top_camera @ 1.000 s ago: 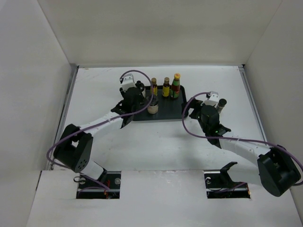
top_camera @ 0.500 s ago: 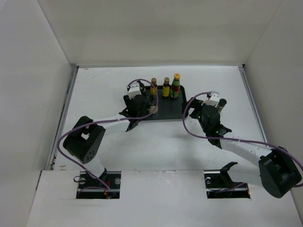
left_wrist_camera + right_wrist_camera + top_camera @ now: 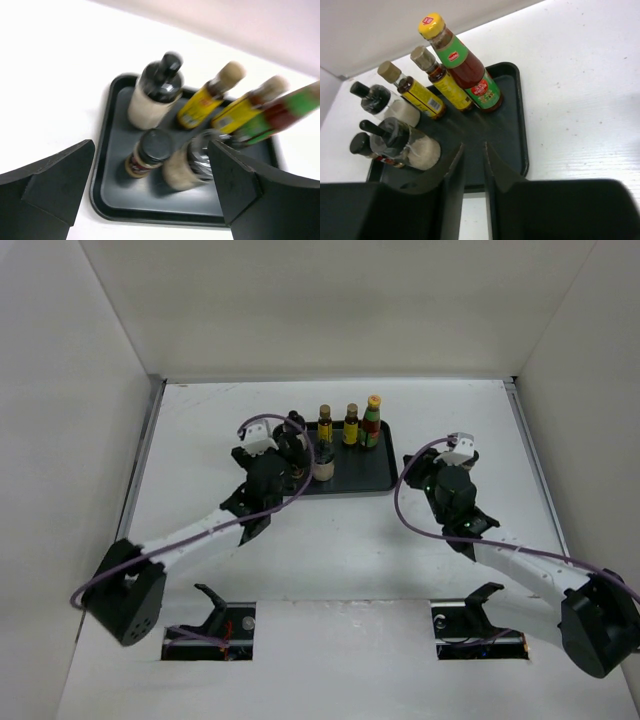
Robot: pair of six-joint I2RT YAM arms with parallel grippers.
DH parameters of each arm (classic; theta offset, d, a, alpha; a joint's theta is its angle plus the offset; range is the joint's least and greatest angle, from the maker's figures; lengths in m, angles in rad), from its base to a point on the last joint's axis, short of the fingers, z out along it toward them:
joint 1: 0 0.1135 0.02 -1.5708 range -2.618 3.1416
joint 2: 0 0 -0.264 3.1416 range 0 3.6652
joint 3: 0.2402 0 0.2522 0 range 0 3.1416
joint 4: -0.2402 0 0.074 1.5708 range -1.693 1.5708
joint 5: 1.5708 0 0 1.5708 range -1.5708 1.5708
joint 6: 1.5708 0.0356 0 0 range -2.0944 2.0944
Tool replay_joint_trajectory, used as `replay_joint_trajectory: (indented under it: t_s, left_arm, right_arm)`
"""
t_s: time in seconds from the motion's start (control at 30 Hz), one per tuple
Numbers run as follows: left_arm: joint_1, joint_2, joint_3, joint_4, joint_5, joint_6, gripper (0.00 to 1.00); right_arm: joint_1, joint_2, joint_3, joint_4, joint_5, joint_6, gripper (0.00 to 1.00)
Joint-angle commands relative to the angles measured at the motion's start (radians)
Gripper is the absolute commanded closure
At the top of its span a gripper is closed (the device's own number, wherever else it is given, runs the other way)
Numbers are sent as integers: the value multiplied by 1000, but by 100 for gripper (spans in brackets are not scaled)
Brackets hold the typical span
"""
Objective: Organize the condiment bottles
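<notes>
A black tray holds the condiment bottles: a red one with an orange cap, two slim yellow-labelled ones, a white black-capped one, a dark-capped shaker and a squat beige jar. My left gripper hangs open and wide over the tray's near left corner, holding nothing; the shaker and beige jar stand beyond its fingers. Beside the tray's near right edge, my right gripper is shut to a narrow slit with nothing in it.
White walls enclose the white table on three sides. The tray sits near the back middle. Both arms reach in from the near edge, with purple cables looping beside them.
The left gripper let go of the beige jar, opened and drew back to the left. The right gripper shut and shifted; the dark shaker right of the tray still partly shows behind it.
</notes>
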Motion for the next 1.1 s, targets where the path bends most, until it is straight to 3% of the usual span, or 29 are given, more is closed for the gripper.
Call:
replay_joint_trajectory:
  t_s: [0.0,0.07,0.13,0.2,0.3,0.37,0.63,0.87,1.07]
  left_arm:
    - [-31,-178,-107,125,-54,-10,0]
    - [-31,-293,-199,162,-79,-13,0]
    - [-28,-411,-285,163,-105,-22,0]
    - [-29,-517,-371,160,-136,-43,0]
    - [-16,-627,-484,165,-163,-89,0]
    - [9,-663,-529,165,-153,-118,0]
    - [58,-566,-581,220,-84,-211,0]
    - [38,-506,-585,275,-22,-237,0]
    - [18,-500,-588,286,-22,-237,0]
  right_arm:
    - [-4,-8,17,8,23,-16,77]
    - [-7,-8,19,-1,44,-21,77]
    - [-21,-6,22,-10,64,-27,72]
    - [-47,-6,33,-32,87,-28,54]
    - [-95,-34,66,-120,165,-30,16]
    - [-153,-52,103,-205,218,-44,7]
    - [-421,45,246,-453,242,-79,0]
    - [-451,229,323,-440,104,-100,4]
    - [-455,332,358,-426,97,-96,10]
